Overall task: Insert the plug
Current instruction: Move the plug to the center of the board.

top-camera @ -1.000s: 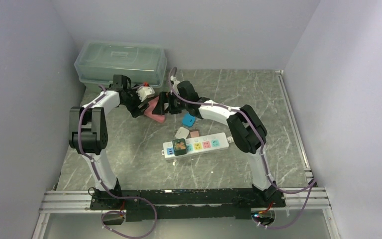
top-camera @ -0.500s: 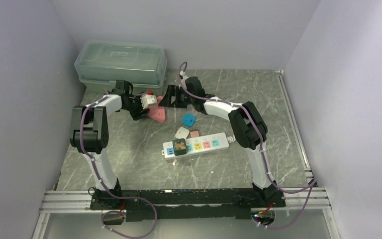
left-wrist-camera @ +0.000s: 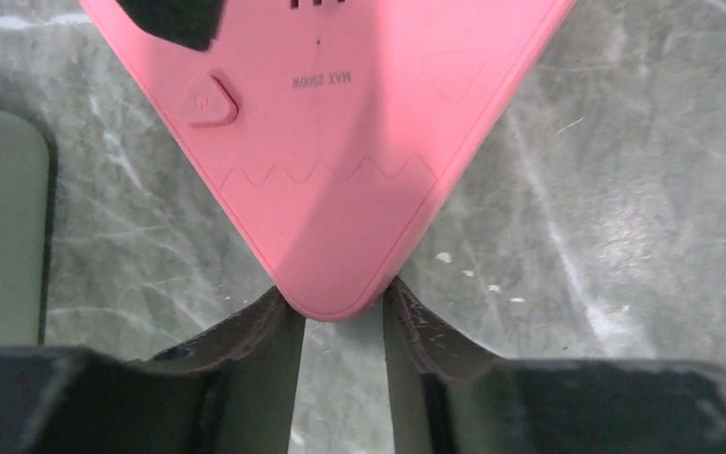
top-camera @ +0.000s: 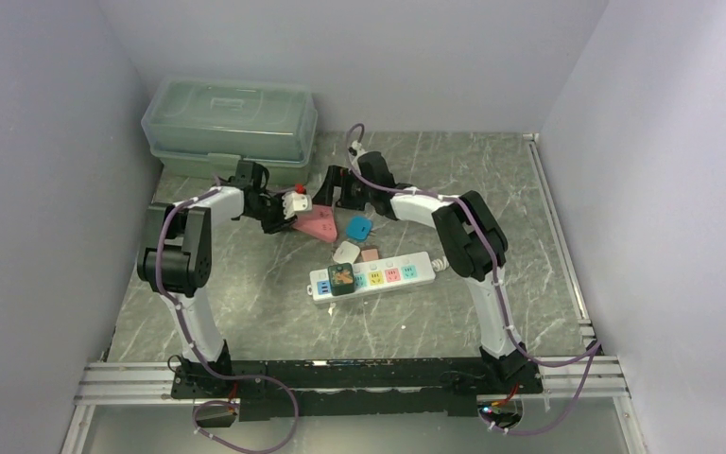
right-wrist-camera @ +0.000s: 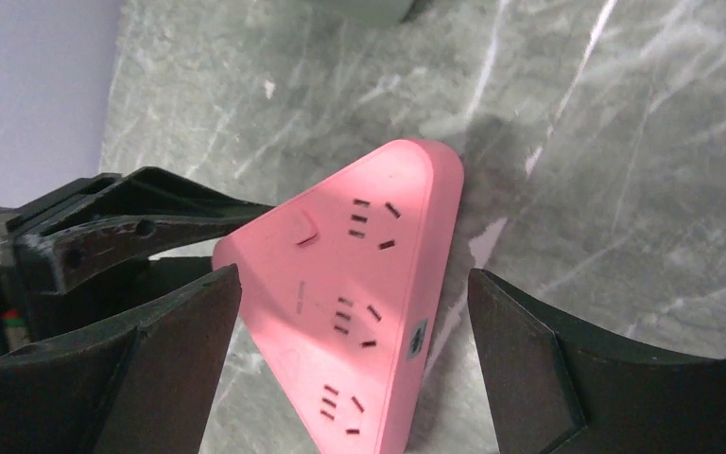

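Pink socket (left-wrist-camera: 340,113) shifted right, corner pinched by left gripper (left-wrist-camera: 343,312); right gripper (right-wrist-camera: 350,317) spread.

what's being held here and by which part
The left gripper pinches the pink triangular plastic socket block by one rounded corner; the right gripper is open, holding nothing.

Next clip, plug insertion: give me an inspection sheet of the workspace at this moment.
Surface: grey marbled table, no spills seen.
Job's things: pink triangular socket face up; blue plug, white plug and small pink plug loose; white power strip with a dark adapter plugged in.
Clutter: green lidded box at the rear.
Grippers: left gripper pinching the socket's corner; right gripper open above the socket.
Cables: purple cables run along both arms.
Surroundings: plain walls on three sides.
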